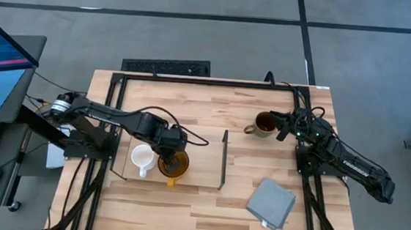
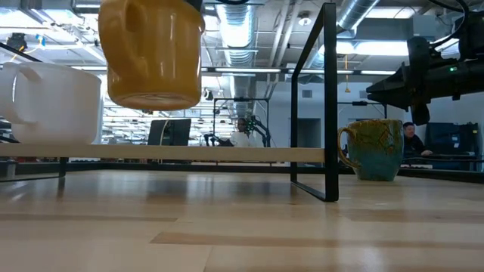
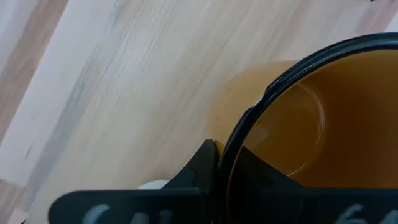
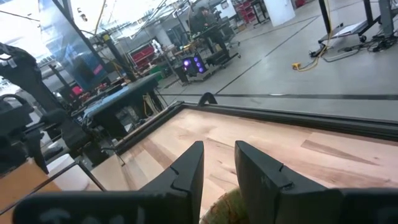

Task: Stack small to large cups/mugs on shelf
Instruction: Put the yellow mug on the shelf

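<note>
Step in hand: the yellow mug (image 2: 153,53) is being brought onto the shelf (image 2: 227,153), judged from it hanging clear above the board.
White mug (image 1: 141,158): stands on the shelf near its left end, the smallest, so it likely opens the row.
Yellow mug: held just beside the white mug, handle toward the front bench edge in the high view; its base is apart from the board in the low view.
Left tool (image 1: 169,147): clenched on the yellow mug's rim, one finger (image 3: 205,163) pressed against the outside of the wall in the left wrist view; a rim grip leaves the base free to set down flat.
Brown mug (image 1: 264,124): stands on the bench (image 1: 206,203) outside the shelf's right upright, well apart from the other two; probably last, as the largest.
Right tool (image 1: 287,126): just beside the brown mug, fingers (image 4: 186,171) spread with the mug's edge below them, holding nothing.
Cloth (image 1: 271,202): lies near the bench's front right corner, out of the way.
Writing: no label or brand can be read.
</note>
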Tool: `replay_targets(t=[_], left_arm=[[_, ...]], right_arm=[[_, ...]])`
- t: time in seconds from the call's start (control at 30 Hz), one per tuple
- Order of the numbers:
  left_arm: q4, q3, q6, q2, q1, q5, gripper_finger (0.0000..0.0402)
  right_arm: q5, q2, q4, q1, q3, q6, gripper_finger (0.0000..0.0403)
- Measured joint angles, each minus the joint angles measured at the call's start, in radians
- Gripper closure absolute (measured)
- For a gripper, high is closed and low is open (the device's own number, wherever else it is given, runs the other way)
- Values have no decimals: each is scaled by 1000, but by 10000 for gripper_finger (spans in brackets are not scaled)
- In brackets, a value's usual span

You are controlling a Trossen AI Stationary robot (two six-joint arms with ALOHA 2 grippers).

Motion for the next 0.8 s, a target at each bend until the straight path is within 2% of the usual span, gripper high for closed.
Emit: replay_targets(t=[0.23,0.8], left_arm=[[53,-80,-26,-45,9,-2,393],[48,-111,63,-48,78,51,393]], right_arm=[[0,0,0,0,0,0,290],[1,0,0,0,0,1,290]])
